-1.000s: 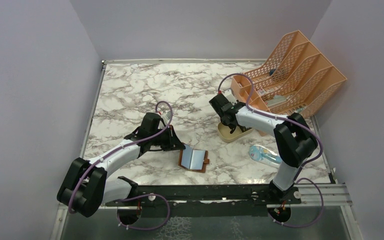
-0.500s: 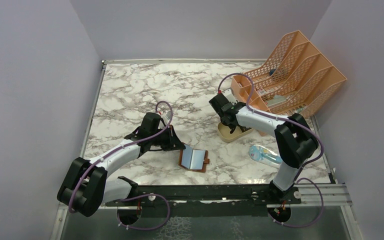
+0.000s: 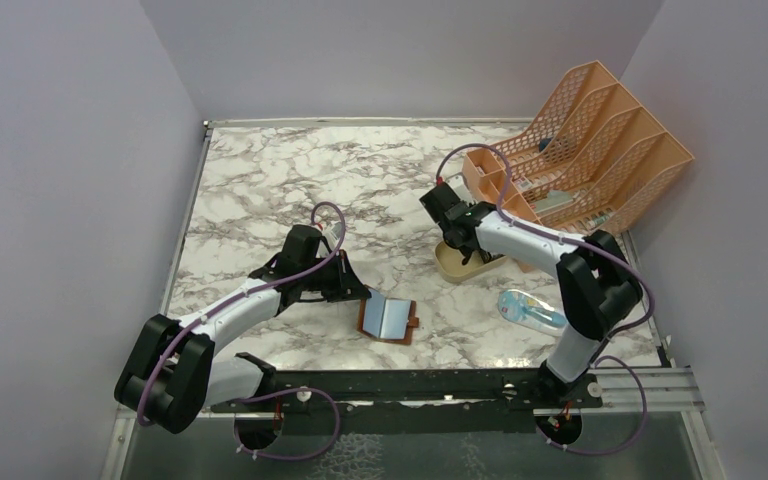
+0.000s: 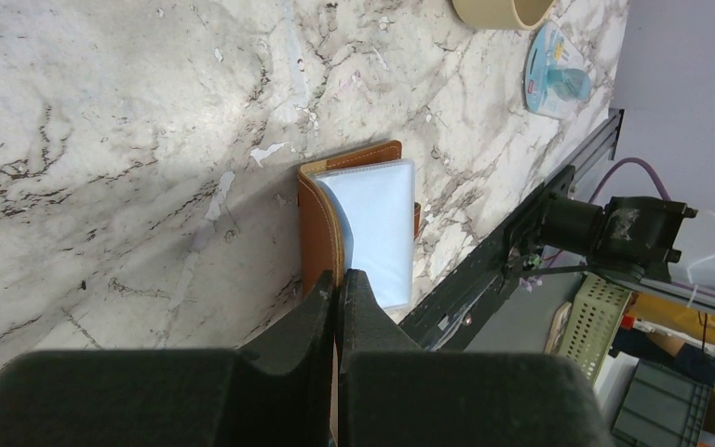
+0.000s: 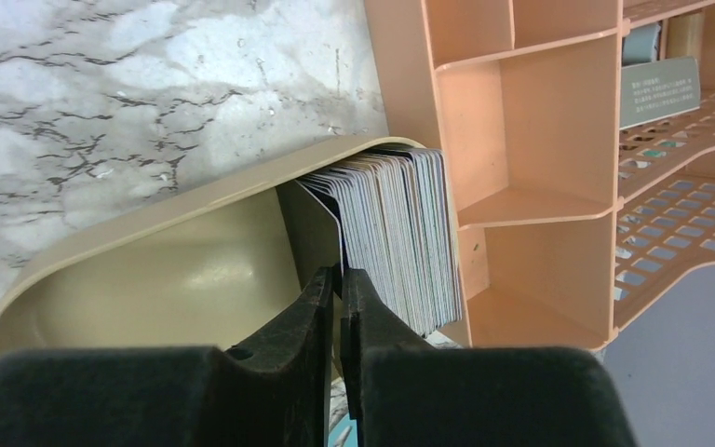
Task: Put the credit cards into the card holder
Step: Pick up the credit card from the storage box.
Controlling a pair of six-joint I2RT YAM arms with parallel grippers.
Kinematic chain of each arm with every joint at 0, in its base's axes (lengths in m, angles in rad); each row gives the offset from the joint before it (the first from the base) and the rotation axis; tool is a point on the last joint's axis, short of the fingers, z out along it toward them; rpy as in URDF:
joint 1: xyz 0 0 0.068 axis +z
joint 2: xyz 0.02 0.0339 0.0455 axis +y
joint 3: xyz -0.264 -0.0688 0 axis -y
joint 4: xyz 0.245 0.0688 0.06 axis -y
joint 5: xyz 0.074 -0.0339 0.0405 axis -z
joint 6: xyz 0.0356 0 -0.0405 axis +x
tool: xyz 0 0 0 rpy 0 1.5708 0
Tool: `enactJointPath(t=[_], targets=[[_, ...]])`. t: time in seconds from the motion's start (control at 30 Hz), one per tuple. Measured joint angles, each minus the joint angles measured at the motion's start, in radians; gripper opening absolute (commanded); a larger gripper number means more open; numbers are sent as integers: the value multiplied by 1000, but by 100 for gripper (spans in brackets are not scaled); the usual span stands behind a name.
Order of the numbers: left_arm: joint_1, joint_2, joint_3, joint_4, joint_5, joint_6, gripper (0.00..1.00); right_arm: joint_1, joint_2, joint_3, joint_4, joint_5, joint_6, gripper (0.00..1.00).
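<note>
1. While no card sits in the card holder (image 4: 365, 219) yet, I judge the task to be at its very start. The one clear sleeve I can see looks bare.
2. My right gripper (image 5: 341, 279) has its jaws almost pressed together, pinching the endmost of the credit cards (image 5: 400, 233). The cards stand on edge in a tight row inside the tan oval tray (image 5: 195, 200), at the end that lies against the orange file rack (image 5: 540, 121).
3. My left gripper (image 4: 339, 284) is squeezed onto the near edge of the holder's brown leather cover. The holder lies open on the marble table (image 4: 102, 140), well apart from the tray.
4. What is left, as I read it, is nearly everything. I must lift this card clear of the row, carry it across to the holder and slide it into a sleeve. Then I must do the same for the rest.
5. The cards are thin, with pale grey-white edges slightly fanned, and the one nearest my fingers has a dark face. The holder is stitched brown leather, and a greyish-blue clear sleeve rests flat on top of it.
</note>
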Motion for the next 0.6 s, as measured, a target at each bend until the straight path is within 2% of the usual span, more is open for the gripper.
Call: enactJointPath(t=[0.17, 0.47, 0.6], targets=[[0, 0, 0, 0, 0, 0, 0, 0, -33, 5, -7, -61, 1, 1], [0, 2, 0, 5, 0, -13, 0, -1, -117, 36, -72, -205, 0, 1], [0, 2, -21, 68, 3, -59, 0, -1, -196, 47, -104, -282, 1, 1]])
